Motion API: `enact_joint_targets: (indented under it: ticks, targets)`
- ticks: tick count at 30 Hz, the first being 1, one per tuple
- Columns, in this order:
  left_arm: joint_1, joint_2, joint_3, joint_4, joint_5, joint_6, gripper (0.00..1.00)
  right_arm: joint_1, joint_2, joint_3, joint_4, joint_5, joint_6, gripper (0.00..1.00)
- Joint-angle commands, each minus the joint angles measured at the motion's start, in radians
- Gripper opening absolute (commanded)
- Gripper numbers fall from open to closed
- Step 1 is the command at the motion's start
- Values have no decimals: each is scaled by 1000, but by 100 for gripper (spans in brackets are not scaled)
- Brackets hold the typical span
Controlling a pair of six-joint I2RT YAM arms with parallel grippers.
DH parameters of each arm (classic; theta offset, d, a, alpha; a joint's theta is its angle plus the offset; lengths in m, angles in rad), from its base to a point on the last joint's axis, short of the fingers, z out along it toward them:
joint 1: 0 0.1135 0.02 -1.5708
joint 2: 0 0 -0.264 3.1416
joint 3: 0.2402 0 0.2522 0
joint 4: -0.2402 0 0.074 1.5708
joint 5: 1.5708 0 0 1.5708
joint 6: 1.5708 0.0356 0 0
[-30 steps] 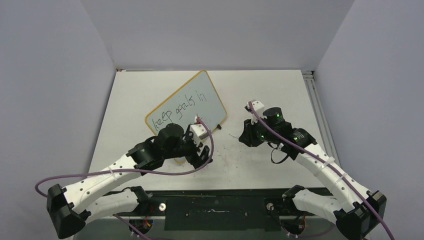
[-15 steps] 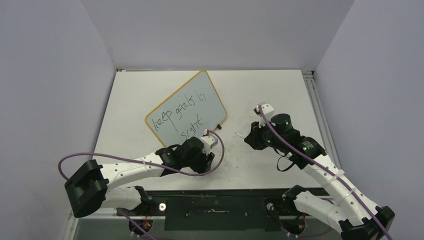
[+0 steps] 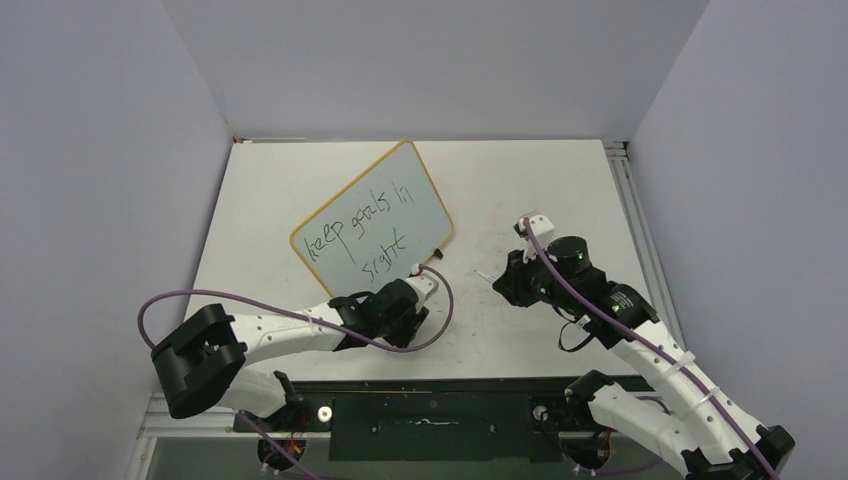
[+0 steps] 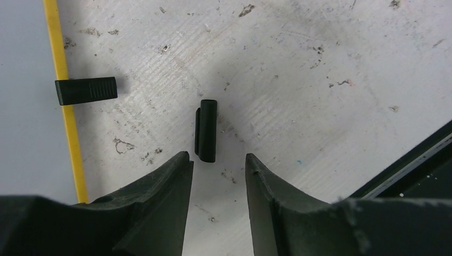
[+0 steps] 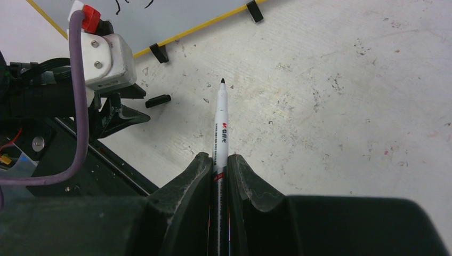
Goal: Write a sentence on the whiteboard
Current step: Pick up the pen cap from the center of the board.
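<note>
The whiteboard [image 3: 385, 190], yellow-rimmed, lies tilted on the table with the sentence [image 3: 358, 230] "keep goals in sight" in two black lines. Its rim [image 4: 64, 106] and a black foot [image 4: 85, 90] show in the left wrist view. My left gripper [image 4: 216, 156] hangs low over the table below the board's near corner, open and empty. A small black marker cap [image 4: 207, 130] lies just ahead of its fingertips. My right gripper [image 5: 219, 157] is shut on a white marker [image 5: 221, 117], bare tip pointing toward the board. From above, the right gripper [image 3: 505, 280] is right of the board.
A black rail [image 3: 430, 385] runs along the table's near edge, close behind the left gripper; it also shows as a dark rail [image 4: 416, 160] in the left wrist view. The left arm's purple cable [image 3: 442, 305] loops beside its wrist. Grey walls close three sides.
The left arm has drawn back off the board toward the near edge, uncovering the word "sight", and its jaws have narrowed. The right arm has shifted slightly back and right with the marker.
</note>
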Motion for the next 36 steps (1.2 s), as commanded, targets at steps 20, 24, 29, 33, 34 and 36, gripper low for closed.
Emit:
enact_joint_targets:
  ticks: [20, 24, 29, 33, 34, 36]
  targets:
    - [-6, 94, 23, 63, -56, 12, 23, -5, -82, -31, 75, 27, 1, 5]
    - [-6, 100, 22, 65, -49, 8, 8, -4, -87, -19, 68, 26, -2, 5]
    - [-8, 56, 12, 68, -62, 1, 0, -4, -76, 48, 22, 75, 40, 5]
    - [-7, -67, 25, 42, -76, -8, 0, -5, -71, 66, 29, 74, 55, 5]
    - [-5, -102, 37, 27, -80, -4, 0, -4, -61, 67, 25, 68, 62, 5]
    - [9, -160, 85, -36, -84, 7, 0, -5, -32, 75, 22, 24, 64, 5]
